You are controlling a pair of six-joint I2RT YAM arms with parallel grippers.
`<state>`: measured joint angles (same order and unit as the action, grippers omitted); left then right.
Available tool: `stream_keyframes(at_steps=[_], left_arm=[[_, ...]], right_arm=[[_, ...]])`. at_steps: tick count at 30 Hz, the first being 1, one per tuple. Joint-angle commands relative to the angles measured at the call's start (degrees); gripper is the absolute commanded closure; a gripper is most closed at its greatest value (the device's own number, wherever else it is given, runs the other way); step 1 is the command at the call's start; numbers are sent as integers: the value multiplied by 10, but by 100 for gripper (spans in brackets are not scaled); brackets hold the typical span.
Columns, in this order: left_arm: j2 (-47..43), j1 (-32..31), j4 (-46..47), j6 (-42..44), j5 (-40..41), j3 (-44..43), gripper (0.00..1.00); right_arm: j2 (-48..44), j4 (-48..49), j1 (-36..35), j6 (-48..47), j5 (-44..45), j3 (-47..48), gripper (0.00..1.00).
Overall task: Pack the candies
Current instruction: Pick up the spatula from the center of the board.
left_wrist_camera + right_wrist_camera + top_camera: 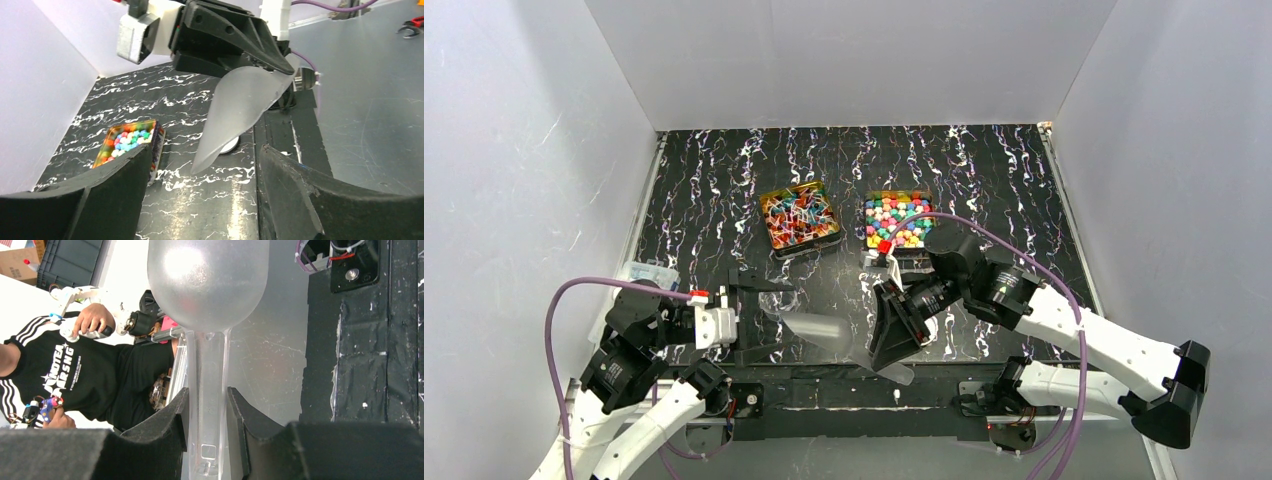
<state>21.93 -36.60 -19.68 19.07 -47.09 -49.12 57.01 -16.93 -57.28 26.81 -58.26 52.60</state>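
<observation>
Right gripper (882, 350) clamps the scoop (824, 330) by its handle, bowl pointing left toward the left gripper (769, 318). The candies (897, 222) lie in tins (899, 194) just beyond it (right arm nearer). Left wrist view: jaws wide apart, empty. Right wrist view: handle pinched between fingers (165, 425).

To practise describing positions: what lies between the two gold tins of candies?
Nothing: the top view shows only bare black marbled table between the wrapped-candy tin and the cube-candy tin.
</observation>
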Motion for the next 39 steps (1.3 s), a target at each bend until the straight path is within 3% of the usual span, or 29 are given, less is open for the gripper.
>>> stream_keyframes(at_steps=[1,6,11,18,29,39], left_arm=[[10,-1,3,13,-60,-6,24],[18,-1,10,10,-63,-11,32],[29,-1,17,13,-81,-17,50],[37,-1,23,13,-86,-20,62],[27,-1,50,8,-77,-9,64],[24,-1,55,10,-84,5,92]], right_arm=[[-10,61,-9,18,-11,3,99],[-6,64,-18,21,-8,5,99],[-2,66,-24,21,-7,7,99],[-3,65,-27,19,-2,3,99],[-5,59,-28,17,6,0,99],[-5,56,-28,18,15,4,99]])
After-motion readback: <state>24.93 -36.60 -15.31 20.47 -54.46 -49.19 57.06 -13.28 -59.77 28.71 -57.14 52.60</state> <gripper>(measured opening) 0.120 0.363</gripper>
